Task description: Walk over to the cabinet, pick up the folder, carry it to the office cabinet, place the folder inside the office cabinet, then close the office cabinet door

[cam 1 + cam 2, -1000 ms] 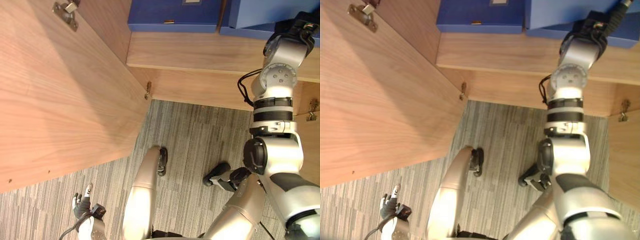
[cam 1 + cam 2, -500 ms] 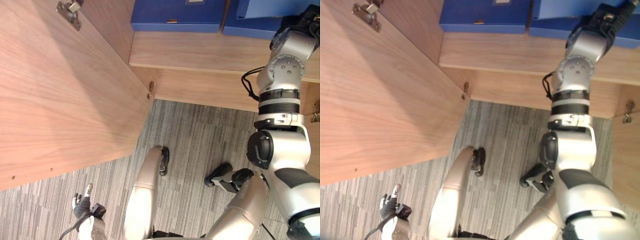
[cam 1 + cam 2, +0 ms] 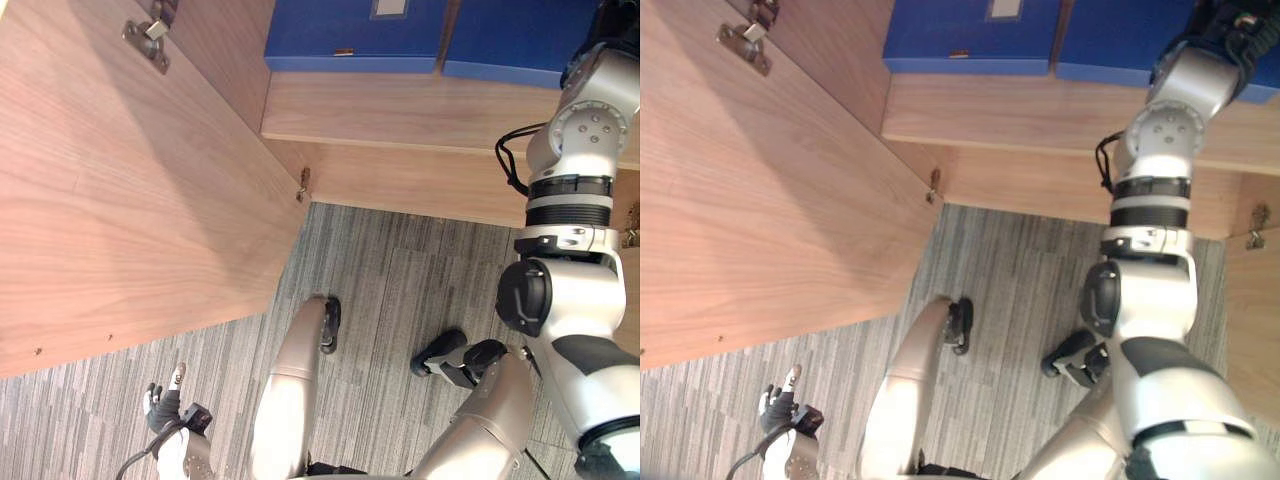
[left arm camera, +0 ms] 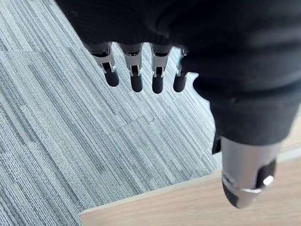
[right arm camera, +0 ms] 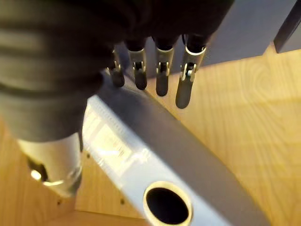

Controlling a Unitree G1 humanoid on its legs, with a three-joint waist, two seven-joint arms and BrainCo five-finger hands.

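Note:
Two blue folders stand on the wooden shelf of the office cabinet, one on the left and one on the right. My right hand reaches up past the right one. In the right wrist view its fingers are straight, and a third folder's grey-blue spine with a round ring hole passes between them and the thumb. No finger curls round the folder. My left hand hangs low over the carpet, its fingers straight and empty.
The cabinet's left door stands wide open, with metal hinges on its inner face. Part of the right door shows at the right edge. Grey striped carpet lies below the shelf.
My right hand's fingers have straightened and let go of the third folder. The folder, earlier raised and tilted, is still aslant by my hand, now out of the head cameras' view. The camera has shifted slightly.

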